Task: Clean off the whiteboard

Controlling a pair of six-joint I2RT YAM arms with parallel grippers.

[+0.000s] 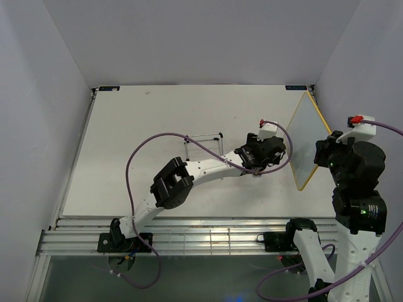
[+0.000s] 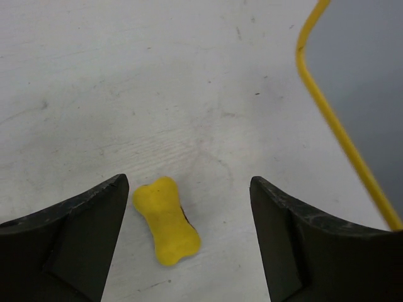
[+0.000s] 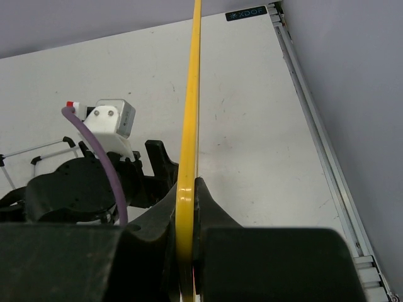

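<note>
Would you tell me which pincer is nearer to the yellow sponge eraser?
Left. The left pincer hangs open over the eraser, straddling it. The right pincer is off to the side, shut on the edge of the whiteboard.

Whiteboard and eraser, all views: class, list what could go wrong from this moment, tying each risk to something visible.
1. The right gripper pinches the whiteboard only by its thin yellow frame, so wiping pressure may twist or slip it.
2. The eraser lies off-centre between the open jaws of the left gripper, close to one jaw; closing may nudge it or grip it askew.
3. The board's edge hangs close beside the left gripper; lifting could knock it.
</note>
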